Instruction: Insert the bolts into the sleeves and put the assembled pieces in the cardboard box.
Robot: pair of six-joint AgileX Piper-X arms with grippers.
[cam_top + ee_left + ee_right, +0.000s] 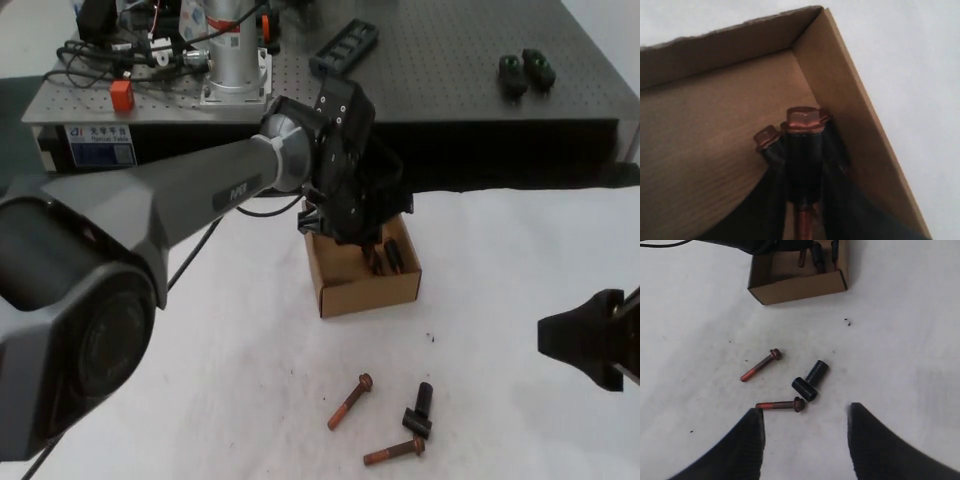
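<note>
My left gripper (368,232) reaches down into the cardboard box (365,296). In the left wrist view the left gripper (801,176) is shut on an assembled piece (801,150), a copper bolt in a black sleeve, held near the box's corner wall (855,115). A second assembled piece (767,138) lies just beside it. On the white cloth lie two loose bolts (761,365) (781,404) and two black sleeves (817,371) (804,389). My right gripper (805,415) stands open just short of them, with nothing between its fingers; it appears at the bench's right edge (590,340).
A black perforated table (450,70) behind the cloth carries a metal post, cables, a black tray (343,47) and two dark green parts (525,70). White cloth lies bare left of the box.
</note>
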